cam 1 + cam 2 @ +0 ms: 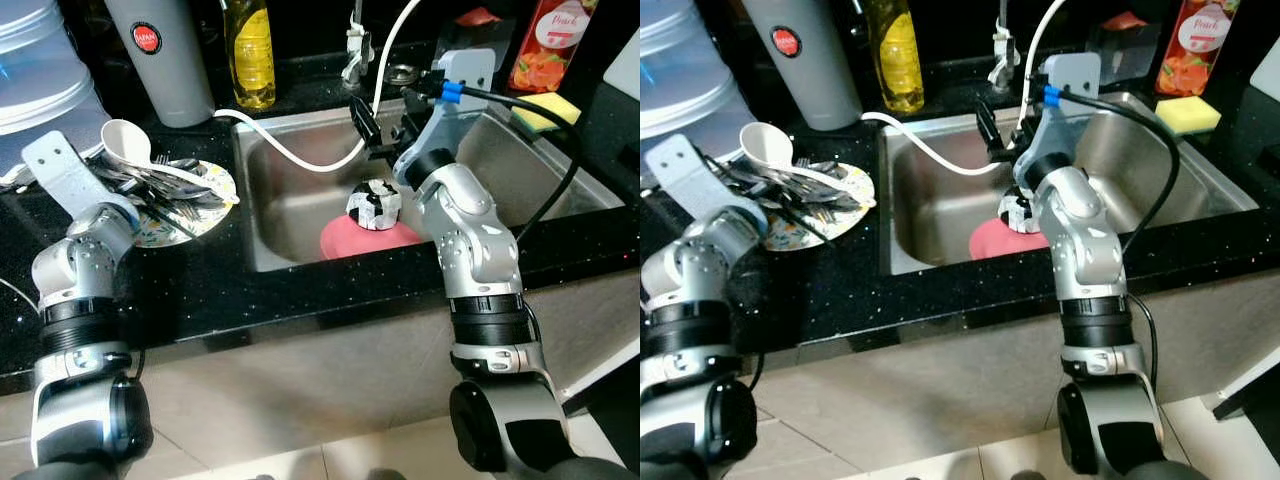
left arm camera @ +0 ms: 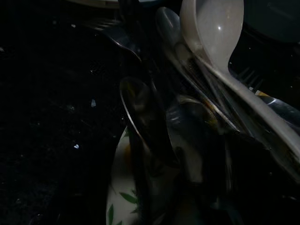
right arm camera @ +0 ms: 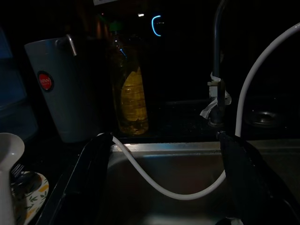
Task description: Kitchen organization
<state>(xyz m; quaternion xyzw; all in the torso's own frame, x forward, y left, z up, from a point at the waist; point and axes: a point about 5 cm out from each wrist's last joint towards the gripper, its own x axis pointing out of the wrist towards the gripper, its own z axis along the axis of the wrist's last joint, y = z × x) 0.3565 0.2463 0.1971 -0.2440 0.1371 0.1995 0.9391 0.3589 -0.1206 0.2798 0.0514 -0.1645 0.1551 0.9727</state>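
Steel cutlery (image 1: pixel 165 190) lies heaped on a leaf-patterned plate (image 1: pixel 222 183) on the black counter (image 1: pixel 300 290), left of the sink (image 1: pixel 560 170). A white ladle (image 1: pixel 128 142) rests across the heap, its bowl toward the back. My left gripper (image 2: pixel 154 150) is down among the spoons and forks; through its wrist camera I see dark fingers buried in the pile against the plate's edge, but I cannot tell whether they are apart or clamped on anything.

Inside the sink a pink plate (image 1: pixel 345 240) lies flat on the bottom with a black-and-white patterned cup (image 1: pixel 374 204) sitting on it. My right gripper (image 1: pixel 385 128) hangs above the basin, behind that cup and well clear of it, fingers spread wide with nothing between them; in the right wrist view the two fingers (image 3: pixel 86 173) frame the back of the sink. A white hose (image 1: pixel 300 155) loops from the counter down into the basin and rises again toward the tap (image 1: pixel 356 45).

Along the back of the counter stand a grey jug with a red badge (image 1: pixel 160 55) and a bottle of yellow liquid (image 1: pixel 249 55). A stack of clear lidded plastic containers stands at the far left. To the right of the sink sit a yellow sponge (image 1: pixel 545 108) and a red carton (image 1: pixel 548 45).
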